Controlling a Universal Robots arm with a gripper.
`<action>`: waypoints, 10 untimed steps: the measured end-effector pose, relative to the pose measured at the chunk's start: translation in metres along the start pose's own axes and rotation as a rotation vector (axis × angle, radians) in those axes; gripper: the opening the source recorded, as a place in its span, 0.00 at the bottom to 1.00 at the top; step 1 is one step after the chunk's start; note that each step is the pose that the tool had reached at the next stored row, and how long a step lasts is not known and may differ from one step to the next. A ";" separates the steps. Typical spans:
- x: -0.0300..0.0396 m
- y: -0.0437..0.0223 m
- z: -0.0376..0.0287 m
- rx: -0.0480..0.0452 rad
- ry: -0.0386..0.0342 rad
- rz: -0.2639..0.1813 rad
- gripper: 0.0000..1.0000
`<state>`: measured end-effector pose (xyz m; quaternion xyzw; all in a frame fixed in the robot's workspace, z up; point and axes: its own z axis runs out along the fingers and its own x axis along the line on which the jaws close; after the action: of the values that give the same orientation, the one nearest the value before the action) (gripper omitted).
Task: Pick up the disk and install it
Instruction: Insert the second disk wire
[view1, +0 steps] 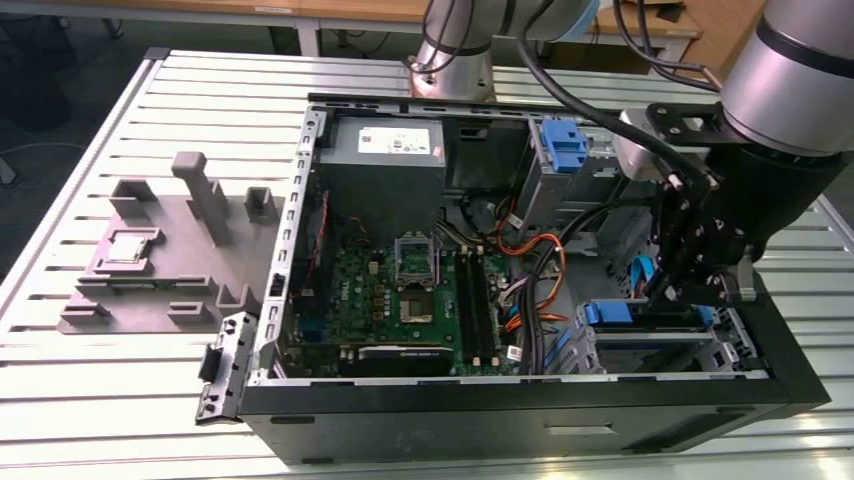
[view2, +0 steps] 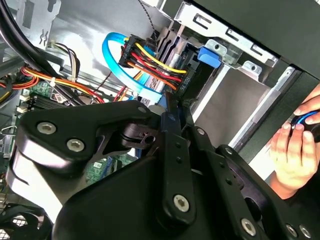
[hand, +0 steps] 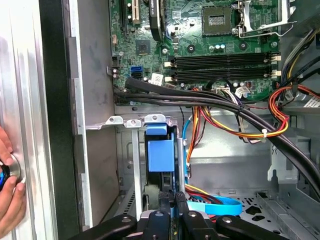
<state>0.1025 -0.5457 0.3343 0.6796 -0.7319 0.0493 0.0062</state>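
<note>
Gripper (view1: 687, 290): fingers closed on the disk (hand: 161, 155), held on edge in the drive bay at the computer case's (view1: 534, 420) front corner. Motherboard (view1: 400, 290): mid-case floor.

No text can be read; the power-supply box (view1: 384, 143) bears an illegible white label.

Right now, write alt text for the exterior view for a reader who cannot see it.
A robot arm's black gripper reaches down into an open computer case at the exterior view's right, beside a blue-railed drive bay. The green motherboard lies in the middle, and a grey fixture sits on the slatted table at the left.
</note>
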 end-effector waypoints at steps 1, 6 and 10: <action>0.0000 0.0000 0.0003 -0.0002 -0.0025 0.000 0.16; 0.0002 0.0001 0.0024 -0.0010 -0.0119 0.001 0.16; 0.0005 0.0003 0.0044 -0.0011 -0.0142 0.001 0.16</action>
<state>0.1024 -0.5465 0.3300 0.6796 -0.7323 0.0441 0.0014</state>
